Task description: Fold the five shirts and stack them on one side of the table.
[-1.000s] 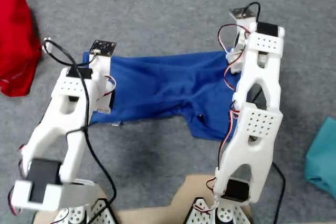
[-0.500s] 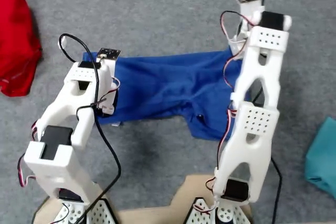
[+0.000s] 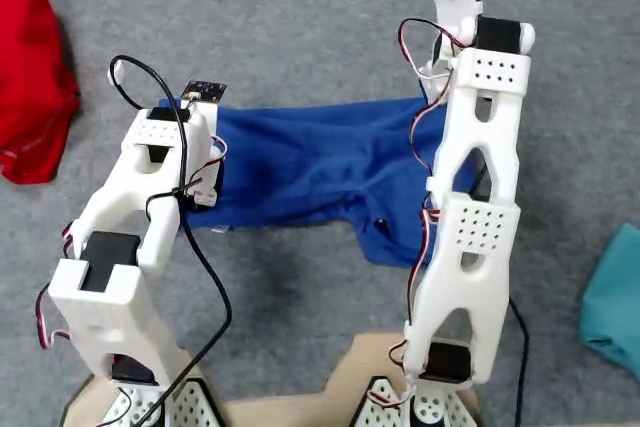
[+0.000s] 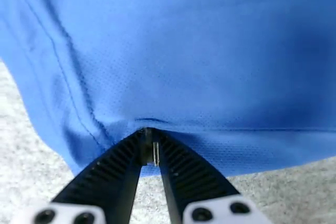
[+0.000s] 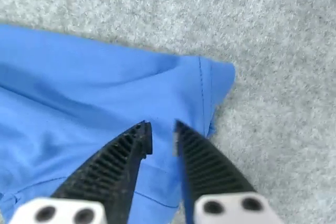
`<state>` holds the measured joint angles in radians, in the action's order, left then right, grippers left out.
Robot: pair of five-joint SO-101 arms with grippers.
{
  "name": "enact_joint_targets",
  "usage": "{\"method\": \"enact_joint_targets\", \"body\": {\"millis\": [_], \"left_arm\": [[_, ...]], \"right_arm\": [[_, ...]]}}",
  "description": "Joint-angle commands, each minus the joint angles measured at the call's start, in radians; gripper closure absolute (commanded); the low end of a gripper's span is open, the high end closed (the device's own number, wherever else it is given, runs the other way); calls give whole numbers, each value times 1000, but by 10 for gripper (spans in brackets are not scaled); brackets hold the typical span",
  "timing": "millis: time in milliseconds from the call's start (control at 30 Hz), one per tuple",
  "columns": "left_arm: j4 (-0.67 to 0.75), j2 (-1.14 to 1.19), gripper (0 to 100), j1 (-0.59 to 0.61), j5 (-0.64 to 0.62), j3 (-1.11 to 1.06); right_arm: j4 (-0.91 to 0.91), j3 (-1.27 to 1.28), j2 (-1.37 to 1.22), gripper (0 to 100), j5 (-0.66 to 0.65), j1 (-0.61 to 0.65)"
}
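Grey felt covers the table [image 3: 300, 27], and the blue shirt [image 3: 320, 162] lies spread and creased at its middle, one flap drooping toward 5 o'clock. At the shirt's 9 o'clock edge the left gripper [image 4: 149, 148] is pinched tight on a small fold of the hem. The left arm [image 3: 140, 207] rises from its base at 7 o'clock and elbows forward, wrist tipped down onto the cloth. Over the shirt's 2 o'clock corner hangs the right gripper [image 5: 163, 132], jaws a narrow gap apart with nothing between them. The right arm [image 3: 480, 177] stretches long from 6 toward 12 o'clock. A red shirt [image 3: 30, 77] lies bunched at 10 o'clock and a teal shirt [image 3: 612, 302] at 4 o'clock.
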<state>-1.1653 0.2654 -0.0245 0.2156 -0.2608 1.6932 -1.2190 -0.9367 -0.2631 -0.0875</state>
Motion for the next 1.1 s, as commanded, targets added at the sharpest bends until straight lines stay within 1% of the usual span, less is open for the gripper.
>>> {"method": "enact_joint_targets", "body": {"millis": [0,33,233,333,367,433,533,667,933,1000,1067], "left_arm": [[5,-7,980,9,3,51],[6,-7,980,9,3,51],[3,-7,980,11,3,49],[3,-7,980,34,3,49],[2,-7,980,49,6,48],[-32,-5,980,84,51,51],[-68,-5,980,132,112,51],[-78,-5,980,169,121,51],[-89,-16,980,163,120,61],[-178,-21,980,161,115,147],[-273,-27,980,158,112,296]], "right_arm": [[-66,-35,-42,974,-11,18],[-92,-31,-68,996,-11,16],[-244,-25,-216,993,-11,7],[-298,-50,-289,993,-11,4],[-290,-84,-297,993,-9,4],[-281,-124,-314,993,-9,4],[-287,-136,-332,993,-9,4],[-282,-157,-340,993,-9,4],[-267,-162,-334,993,-8,5],[-227,-202,-332,993,-9,8],[-183,-260,-341,993,-9,19]]}}
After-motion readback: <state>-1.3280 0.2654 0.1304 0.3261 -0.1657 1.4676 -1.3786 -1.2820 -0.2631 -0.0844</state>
